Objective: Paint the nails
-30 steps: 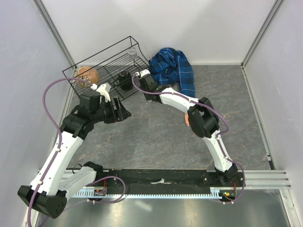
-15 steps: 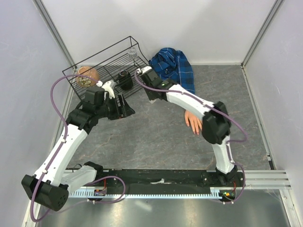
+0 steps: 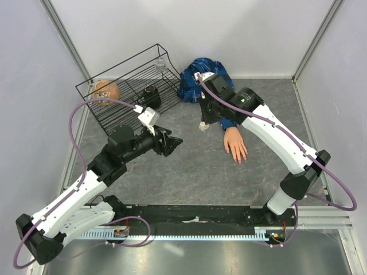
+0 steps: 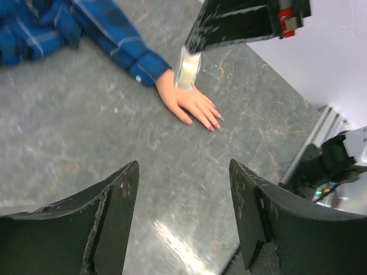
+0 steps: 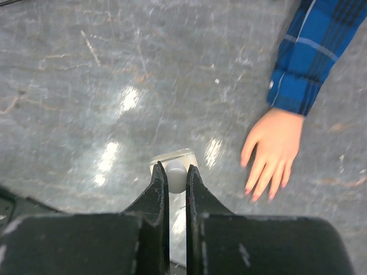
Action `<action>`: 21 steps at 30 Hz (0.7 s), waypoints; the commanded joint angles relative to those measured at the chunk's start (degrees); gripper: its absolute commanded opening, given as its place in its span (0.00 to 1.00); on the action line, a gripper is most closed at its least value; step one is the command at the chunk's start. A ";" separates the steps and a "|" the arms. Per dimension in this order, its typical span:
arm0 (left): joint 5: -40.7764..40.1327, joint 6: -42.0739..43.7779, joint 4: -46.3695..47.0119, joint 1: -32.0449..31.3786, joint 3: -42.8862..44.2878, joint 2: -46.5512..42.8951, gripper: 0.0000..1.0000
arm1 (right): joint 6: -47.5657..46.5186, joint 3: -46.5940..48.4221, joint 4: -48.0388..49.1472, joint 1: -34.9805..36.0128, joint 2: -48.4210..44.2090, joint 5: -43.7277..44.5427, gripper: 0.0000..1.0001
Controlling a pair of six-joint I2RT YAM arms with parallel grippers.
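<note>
Overhead, the grey marbled table (image 3: 189, 166) sits boxed in by plain white walls (image 3: 229, 34). The right claw (image 5: 176, 171) is pinched tight on the white cap of a small clear bottle (image 4: 187, 66), near the mannequin hand (image 3: 235, 143). The hand lies flat on the table, its nails (image 5: 248, 190) pointing toward the arms. The left claw (image 4: 183, 172) gapes empty.

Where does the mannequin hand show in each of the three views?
Top external: mannequin hand right of centre, fingers pointing down.
Left wrist: hand upper centre, just under the bottle.
Right wrist: hand at right, fingers down.
Shared landmark: the blue plaid sleeve at its wrist.
</note>
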 commanded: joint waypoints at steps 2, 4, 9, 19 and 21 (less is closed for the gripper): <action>-10.55 16.25 12.13 -7.69 -0.54 4.35 0.69 | 6.90 7.88 -6.92 -0.04 -1.42 -1.09 0.00; -12.67 21.96 14.42 -10.50 0.34 6.73 0.66 | 9.44 9.12 -7.80 -0.31 -1.51 0.49 0.00; -13.21 26.31 20.12 -12.27 2.01 12.36 0.65 | 13.50 11.93 -8.16 -1.18 -1.43 -0.47 0.00; -12.87 28.86 31.03 -12.80 3.41 21.59 0.70 | 12.72 14.84 -9.12 -4.17 -0.46 -8.03 0.00; -11.72 28.95 31.47 -12.80 4.56 22.82 0.70 | 11.93 14.84 -8.86 -4.44 -0.63 -9.08 0.00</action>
